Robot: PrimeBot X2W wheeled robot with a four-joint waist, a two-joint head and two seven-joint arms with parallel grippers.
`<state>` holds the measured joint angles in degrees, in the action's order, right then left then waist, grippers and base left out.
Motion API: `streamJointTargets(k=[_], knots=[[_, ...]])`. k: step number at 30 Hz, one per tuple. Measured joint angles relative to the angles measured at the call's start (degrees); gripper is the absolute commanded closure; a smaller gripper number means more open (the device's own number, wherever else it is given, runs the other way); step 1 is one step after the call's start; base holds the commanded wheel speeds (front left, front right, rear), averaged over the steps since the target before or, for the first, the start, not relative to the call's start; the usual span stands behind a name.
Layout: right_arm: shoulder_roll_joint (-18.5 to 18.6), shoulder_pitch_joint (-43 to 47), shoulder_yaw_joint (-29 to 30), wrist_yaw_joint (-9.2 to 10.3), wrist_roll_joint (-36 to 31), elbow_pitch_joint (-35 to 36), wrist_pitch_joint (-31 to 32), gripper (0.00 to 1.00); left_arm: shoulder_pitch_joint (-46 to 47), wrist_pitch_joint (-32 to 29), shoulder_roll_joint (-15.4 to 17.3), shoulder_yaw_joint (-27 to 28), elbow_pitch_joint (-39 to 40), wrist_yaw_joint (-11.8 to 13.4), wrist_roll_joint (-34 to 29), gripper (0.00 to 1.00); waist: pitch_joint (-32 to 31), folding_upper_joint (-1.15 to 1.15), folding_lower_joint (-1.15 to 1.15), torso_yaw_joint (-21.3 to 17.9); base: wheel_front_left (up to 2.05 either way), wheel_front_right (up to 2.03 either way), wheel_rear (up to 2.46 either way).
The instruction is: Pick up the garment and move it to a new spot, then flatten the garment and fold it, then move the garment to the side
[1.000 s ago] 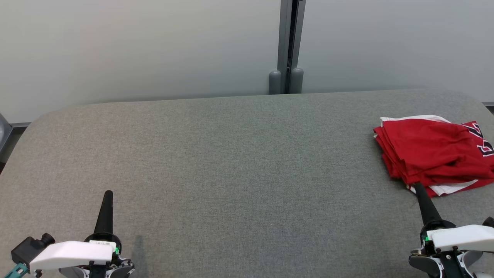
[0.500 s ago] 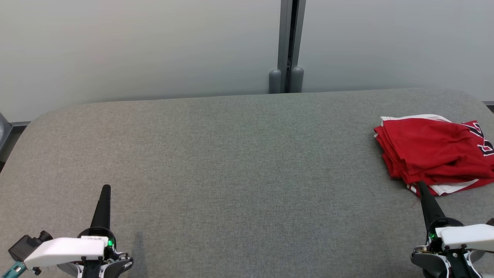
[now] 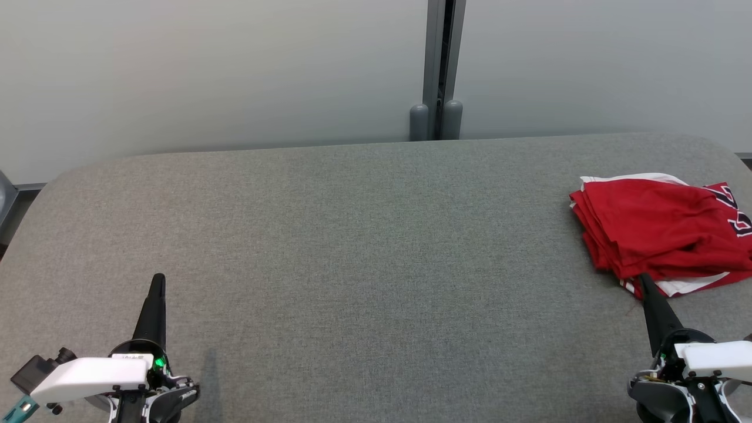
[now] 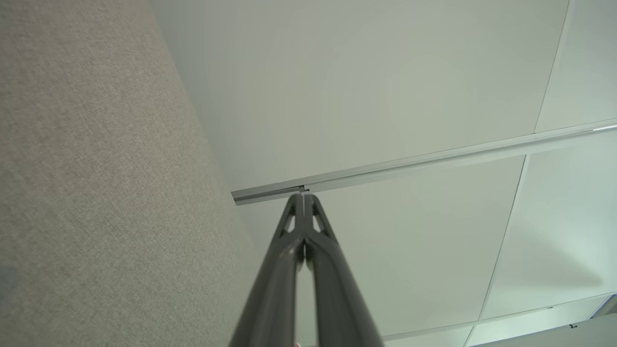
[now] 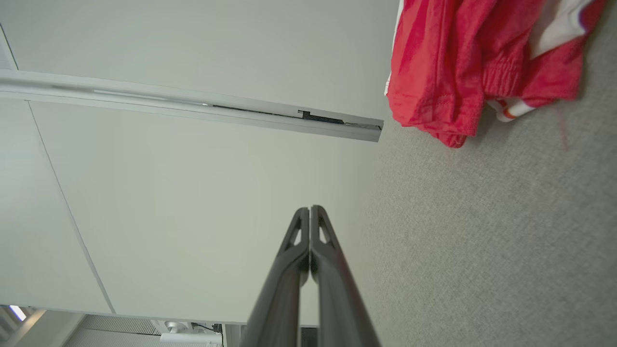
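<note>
Red garment (image 3: 658, 235) lying folded at right end of table (image 3: 364, 247), long axis running along table. At table's near right, right claw (image 3: 643, 279) pointing toward it, fingers together, empty, nearer arm. At table's near left, left claw (image 3: 157, 277) sitting closed too.

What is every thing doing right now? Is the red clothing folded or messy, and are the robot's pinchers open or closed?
garment: folded in a loose stack, lying at the right end of the table, not held.
left gripper: shut, empty.
right gripper: shut, empty, tip close to the garment's near edge but apart from it.
</note>
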<state>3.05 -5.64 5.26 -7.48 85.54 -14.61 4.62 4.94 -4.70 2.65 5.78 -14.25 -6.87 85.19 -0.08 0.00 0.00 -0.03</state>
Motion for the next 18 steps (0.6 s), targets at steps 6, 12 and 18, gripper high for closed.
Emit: streamJointTargets(k=[6, 12, 18], knots=[[-0.10, -0.03, 0.40, 0.00, 2.25, 0.22, 0.70, 1.00, 0.20, -0.67, 0.01, 0.24, 0.01, -0.14, 2.42, 1.00, 0.08, 0.00, 0.00, 0.01, 0.00, 0.00, 0.00], [-0.19, -0.26, 0.90, 0.00, 4.41, 0.40, 1.35, 1.00, 0.46, -1.31, 0.03, 0.47, 0.02, -0.22, 4.69, 1.00, 0.17, 0.00, 0.00, 0.02, 0.00, 0.00, 0.00], [-0.27, -0.28, 1.30, 0.00, 6.41, 0.51, 1.91, 1.00, 0.85, -1.83, 0.05, 0.64, 0.05, -0.40, 6.88, 1.00, 0.25, 0.00, 0.00, 0.03, 0.00, 0.00, 0.00]])
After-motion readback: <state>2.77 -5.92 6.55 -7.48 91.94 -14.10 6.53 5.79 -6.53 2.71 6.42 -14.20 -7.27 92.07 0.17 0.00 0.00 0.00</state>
